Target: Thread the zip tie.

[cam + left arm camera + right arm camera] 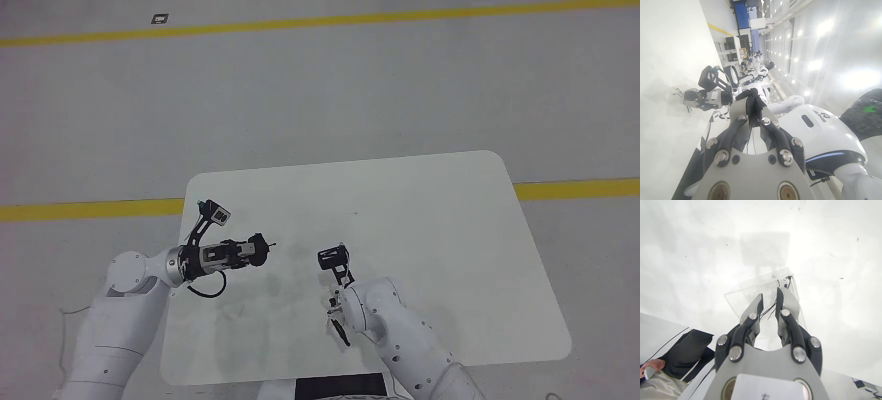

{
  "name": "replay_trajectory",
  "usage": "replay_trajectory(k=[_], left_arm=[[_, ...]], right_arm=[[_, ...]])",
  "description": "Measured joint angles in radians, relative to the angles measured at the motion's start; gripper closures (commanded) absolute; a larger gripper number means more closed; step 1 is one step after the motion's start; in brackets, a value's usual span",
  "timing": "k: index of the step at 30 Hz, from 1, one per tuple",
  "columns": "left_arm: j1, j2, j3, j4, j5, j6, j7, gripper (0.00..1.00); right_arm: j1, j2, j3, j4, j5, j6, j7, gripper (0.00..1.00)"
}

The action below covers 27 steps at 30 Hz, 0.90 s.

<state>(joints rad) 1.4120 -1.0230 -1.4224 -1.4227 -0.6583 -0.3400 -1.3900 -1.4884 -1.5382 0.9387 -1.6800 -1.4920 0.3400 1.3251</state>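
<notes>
Right gripper [769, 292] over clear box [742, 291]

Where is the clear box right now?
The clear box sits on the white table, right at the tips of the open right gripper, with zip ties inside.

Robot lab or big test hall, not a home. Plain white table [430, 220] stands on a bare grey floor [300, 100]. A yellow tape line [300, 22] runs across the floor well beyond the table's far edge, and a second one passes just behind the table. Small dark floor marker [160, 18] lies near the far line. Left wrist view, well past the table: a row of other white robots [755, 62], desks with monitors [730, 42], a cardboard box [743, 52], a blue panel [743, 15], and a high ceiling with many round lights [796, 59].
</notes>
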Motion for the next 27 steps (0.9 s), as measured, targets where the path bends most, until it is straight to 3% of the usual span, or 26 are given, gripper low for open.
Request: replay_trajectory(k=[19,22,27], left_arm=[[0.000,0.000,0.000,0.000,0.000,0.000,0.000,1.00],[0.000,0.000,0.000,0.000,0.000,0.000,0.000,1.00],[0.000,0.000,0.000,0.000,0.000,0.000,0.000,1.00]], right_arm=[[0.007,-0.019,0.002,0.037,-0.034,0.000,0.019,0.84],[0.008,-0.023,0.002,0.042,-0.037,0.000,0.018,0.80],[0.006,-0.029,0.006,0.046,-0.044,0.000,0.016,0.84]])
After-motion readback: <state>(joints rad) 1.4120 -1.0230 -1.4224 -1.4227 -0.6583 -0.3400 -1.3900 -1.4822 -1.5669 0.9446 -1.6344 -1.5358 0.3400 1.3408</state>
